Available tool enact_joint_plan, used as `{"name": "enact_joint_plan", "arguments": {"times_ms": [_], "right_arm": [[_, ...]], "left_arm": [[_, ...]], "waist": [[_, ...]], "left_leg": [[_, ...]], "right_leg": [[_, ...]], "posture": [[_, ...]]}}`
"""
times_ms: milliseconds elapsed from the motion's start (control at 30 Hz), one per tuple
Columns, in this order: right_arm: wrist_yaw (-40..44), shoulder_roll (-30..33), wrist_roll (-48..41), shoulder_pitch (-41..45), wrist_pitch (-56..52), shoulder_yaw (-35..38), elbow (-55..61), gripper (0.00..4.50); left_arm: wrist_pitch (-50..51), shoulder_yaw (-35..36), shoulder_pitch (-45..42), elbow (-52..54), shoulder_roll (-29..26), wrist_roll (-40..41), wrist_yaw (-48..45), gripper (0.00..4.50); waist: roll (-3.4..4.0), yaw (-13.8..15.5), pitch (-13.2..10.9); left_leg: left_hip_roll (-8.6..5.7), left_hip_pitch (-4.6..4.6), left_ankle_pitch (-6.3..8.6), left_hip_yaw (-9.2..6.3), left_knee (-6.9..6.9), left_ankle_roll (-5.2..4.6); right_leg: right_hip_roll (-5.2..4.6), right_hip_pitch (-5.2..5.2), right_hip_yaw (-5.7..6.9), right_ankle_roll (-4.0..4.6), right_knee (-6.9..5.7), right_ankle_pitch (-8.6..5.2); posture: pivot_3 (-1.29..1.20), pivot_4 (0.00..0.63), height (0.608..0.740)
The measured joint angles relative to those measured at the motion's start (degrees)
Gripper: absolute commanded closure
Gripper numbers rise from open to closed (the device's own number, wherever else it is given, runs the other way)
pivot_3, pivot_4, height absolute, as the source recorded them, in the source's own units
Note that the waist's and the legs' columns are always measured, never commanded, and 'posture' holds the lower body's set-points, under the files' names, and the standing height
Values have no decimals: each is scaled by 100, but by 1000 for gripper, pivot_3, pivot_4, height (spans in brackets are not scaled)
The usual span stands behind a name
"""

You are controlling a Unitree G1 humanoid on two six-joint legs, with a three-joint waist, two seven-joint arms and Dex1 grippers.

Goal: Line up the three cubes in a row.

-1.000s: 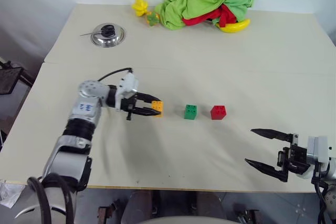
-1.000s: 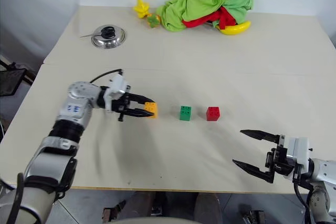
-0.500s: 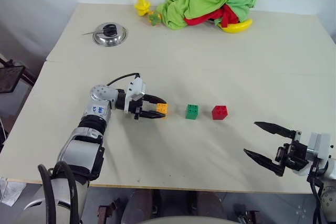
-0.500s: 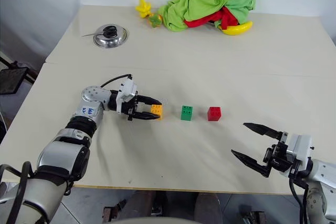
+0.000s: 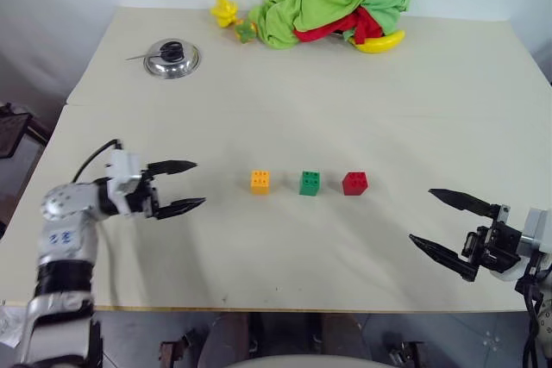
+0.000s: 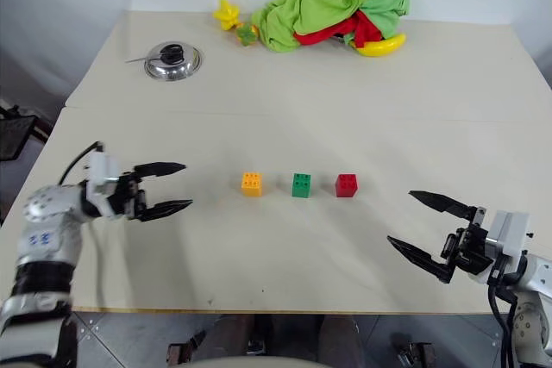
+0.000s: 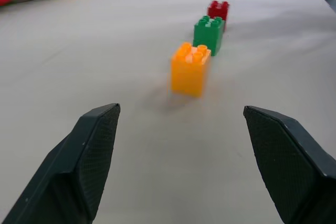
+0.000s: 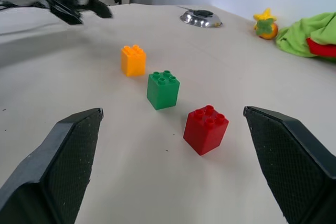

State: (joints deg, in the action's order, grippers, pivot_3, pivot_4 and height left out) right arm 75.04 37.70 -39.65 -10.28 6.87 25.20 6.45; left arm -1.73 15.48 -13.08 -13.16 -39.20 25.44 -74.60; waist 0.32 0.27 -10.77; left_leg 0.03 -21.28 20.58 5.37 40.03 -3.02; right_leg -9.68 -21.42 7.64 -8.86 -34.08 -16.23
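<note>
Three studded cubes stand in a straight row on the beige table (image 5: 345,101): orange-yellow (image 5: 260,181) on the left, green (image 5: 310,183) in the middle, red (image 5: 354,183) on the right, with small even gaps. My left gripper (image 5: 190,185) hovers open well to the left of the orange-yellow cube (image 7: 190,68), holding nothing. Near the table's front right edge my right gripper (image 5: 438,223) stands open and empty, to the right of the red cube (image 8: 205,128).
At the table's far side lies a heap of green and red cloth (image 5: 336,2) with a yellow banana toy (image 5: 380,42) beside it. Small yellow and green toys (image 5: 233,19) and a metal lid (image 5: 171,59) sit at the far left.
My left gripper let go of the orange-yellow cube, opened wide and drew back to the left. The cube stays in line with the other two. The right gripper moved a short way toward the table's far side.
</note>
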Motion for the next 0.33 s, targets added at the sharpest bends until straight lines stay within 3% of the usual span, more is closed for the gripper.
{"name": "enact_joint_plan", "arguments": {"times_ms": [133,333], "right_arm": [[110,31,5,252,-43,-28,-114,0],[139,-32,56,610,-14,-191,-304,0]], "left_arm": [[152,155,713,940,20,14,549,494],[93,355,983,1132,131,89,958,494]], "waist": [[7,51,0],[11,32,-1]], "left_leg": [[-2,4,1,0,-1,2],[2,4,3,5,-5,6]], "right_leg": [[-6,0,-3,0,-1,0],[3,-4,-2,2,0,-1]], "posture": [[0,150,740],[0,150,740]]}}
